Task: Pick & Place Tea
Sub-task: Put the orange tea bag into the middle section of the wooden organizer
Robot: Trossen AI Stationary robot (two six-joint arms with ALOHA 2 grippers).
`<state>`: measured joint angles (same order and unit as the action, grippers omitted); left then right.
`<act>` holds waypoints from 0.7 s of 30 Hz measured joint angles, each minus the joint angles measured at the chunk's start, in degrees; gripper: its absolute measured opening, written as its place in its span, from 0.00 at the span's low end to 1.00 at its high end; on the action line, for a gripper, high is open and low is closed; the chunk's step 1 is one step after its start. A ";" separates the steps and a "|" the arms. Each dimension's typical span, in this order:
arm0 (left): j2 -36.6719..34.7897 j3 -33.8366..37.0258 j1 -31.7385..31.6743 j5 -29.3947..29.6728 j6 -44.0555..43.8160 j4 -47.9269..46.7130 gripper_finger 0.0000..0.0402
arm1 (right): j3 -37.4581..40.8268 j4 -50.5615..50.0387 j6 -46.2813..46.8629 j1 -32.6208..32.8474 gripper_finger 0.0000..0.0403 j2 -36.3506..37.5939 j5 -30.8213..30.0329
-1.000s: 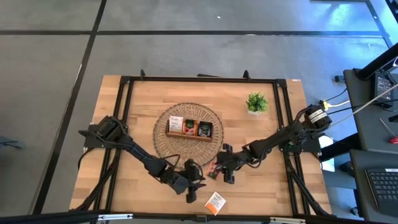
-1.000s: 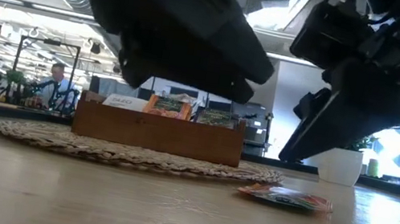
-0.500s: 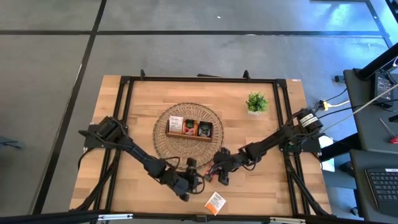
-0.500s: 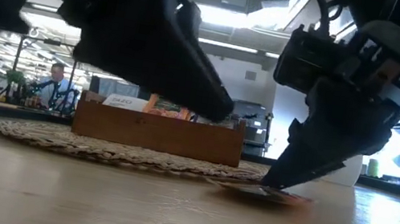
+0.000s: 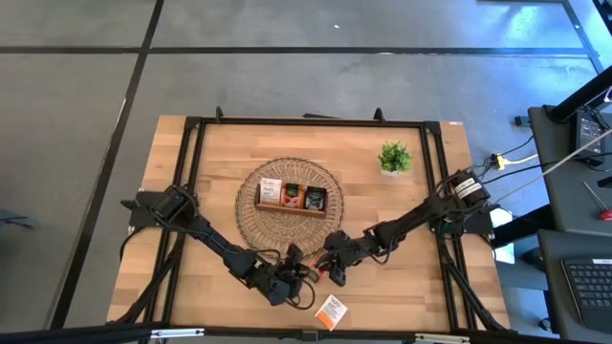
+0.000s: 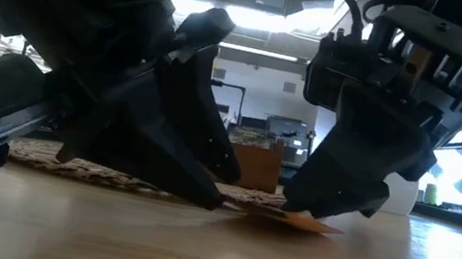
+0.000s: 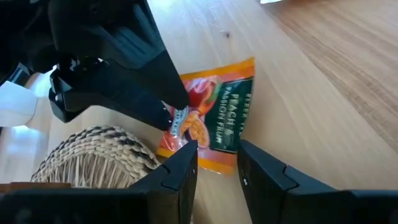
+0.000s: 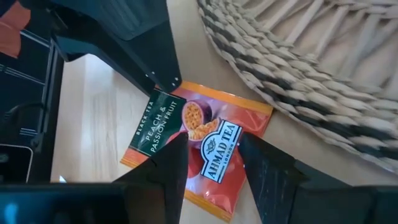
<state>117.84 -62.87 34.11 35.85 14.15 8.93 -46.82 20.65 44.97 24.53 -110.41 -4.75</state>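
Tea is the matter here: one orange sachet [image 7: 214,121], printed with peach and passion fruit, lies flat on the wooden table [image 5: 421,258], just beside the front edge of the round woven mat [image 5: 251,222]. Both grippers come to it from opposite sides, and this is the relation that decides the next move.

On the left side, the left gripper [image 5: 290,283] is low at the table, and its fingertips point toward the sachet from the front-left. Its fingers [image 7: 180,171] stand a little apart with the near edge of the sachet between their tips, not touching as far as I can see. The long side of the sachet runs roughly along the direction between the two grippers.

On the right side, the right gripper [image 5: 335,270] is on the sachet from the other end. Its fingers [image 8: 171,158] are also apart and straddle the printed face, so they are open over it and have not closed on it. In the low view one corner of the sachet shows under this gripper, still flat on the wood. I judge the right gripper is nearer and better placed to take it.

A second sachet [image 5: 331,311], white with orange, lies near the front edge of the table. Farther back, the wooden tray [image 5: 292,205] with sachets inside stands on the mat, and a small potted plant [image 5: 393,158] stands at the back right. The low view shows an office room behind.
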 joint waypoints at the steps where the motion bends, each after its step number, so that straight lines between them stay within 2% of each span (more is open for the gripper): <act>1: 0.00 0.00 -0.02 -0.11 0.01 -0.04 0.27 | -0.53 0.00 -0.03 0.00 0.38 -0.35 0.16; 6: -0.04 -0.17 -0.02 -1.25 1.70 -1.39 0.27 | -2.13 -0.73 -1.12 0.00 0.38 -0.59 0.25; 12: -0.09 -0.20 0.01 -5.88 2.87 -2.72 0.24 | -2.30 -2.61 -0.41 -0.02 0.38 -0.59 0.56; 21: -0.07 -0.09 0.28 -2.93 0.77 -3.10 0.09 | -2.22 -2.22 -0.19 -0.02 0.38 -0.62 0.74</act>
<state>117.78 -62.96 34.39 32.92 14.93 5.82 -49.04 18.44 44.78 24.51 -111.02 -4.01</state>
